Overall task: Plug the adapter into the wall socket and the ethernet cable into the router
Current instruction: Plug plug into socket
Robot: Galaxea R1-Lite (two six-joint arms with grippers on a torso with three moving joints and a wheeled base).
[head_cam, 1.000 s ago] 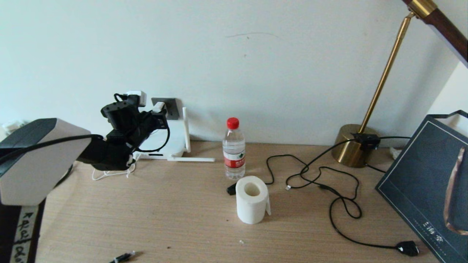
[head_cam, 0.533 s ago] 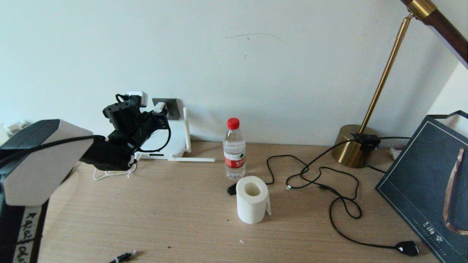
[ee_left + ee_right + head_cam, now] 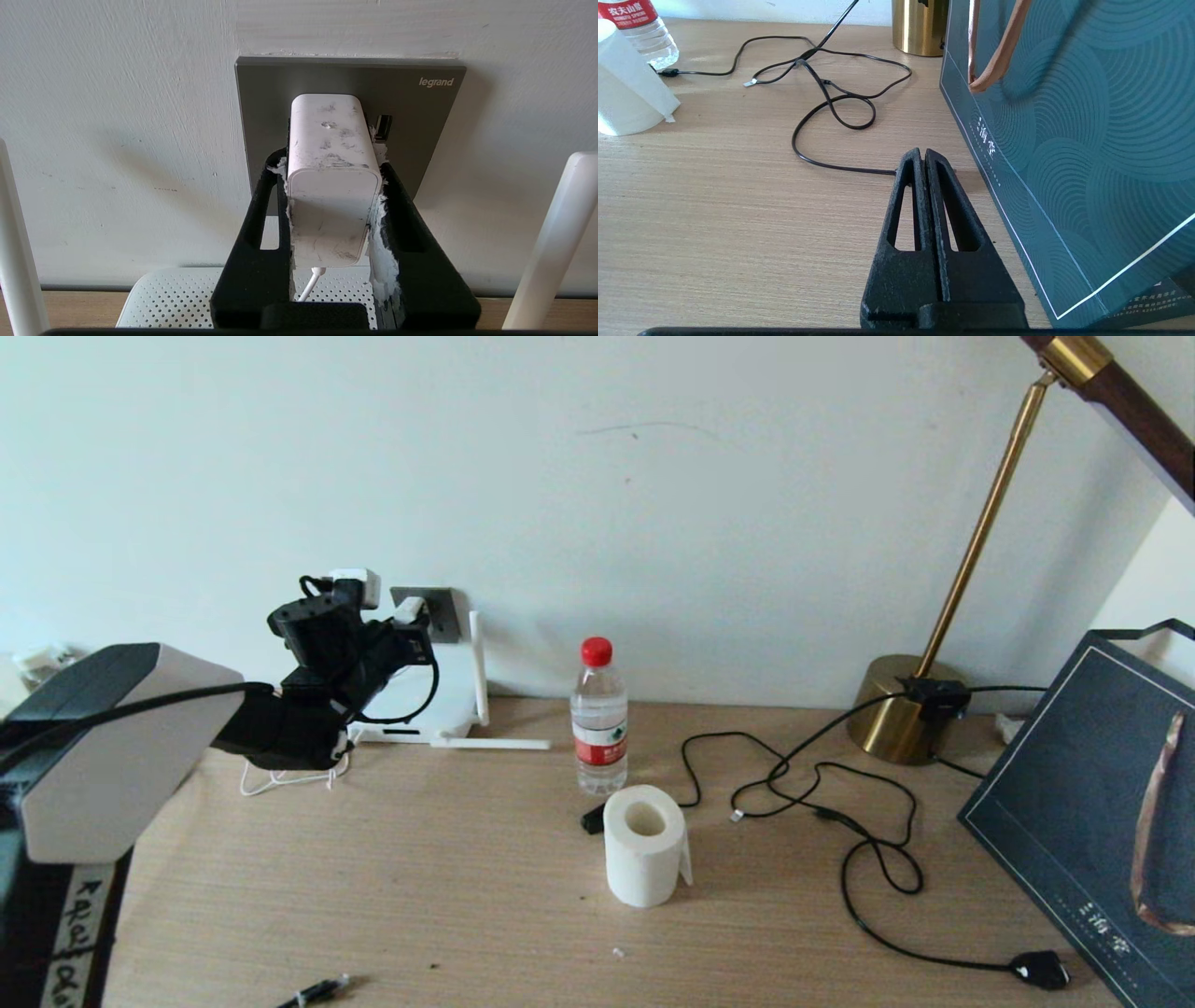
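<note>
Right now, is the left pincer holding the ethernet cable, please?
No, the left pincer is clamped on the white adapter at the wall socket.

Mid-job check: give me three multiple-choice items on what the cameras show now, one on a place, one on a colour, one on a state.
1. Where is the adapter?
A. Flat on the table
B. At the wall socket, between the left pincer's fingers
C. On top of the router

2. What colour is the water bottle's cap?
A. Red
B. Blue
C. White

3. How is the right pincer?
A. Open above the toilet roll
B. Shut on the ethernet cable
C. Shut, holding nothing

Answers:
1 B: the left wrist view shows the white cube gripped against the grey plate.
2 A: the head view shows a red cap.
3 C: the right wrist view shows its fingers pressed together, empty.
</note>
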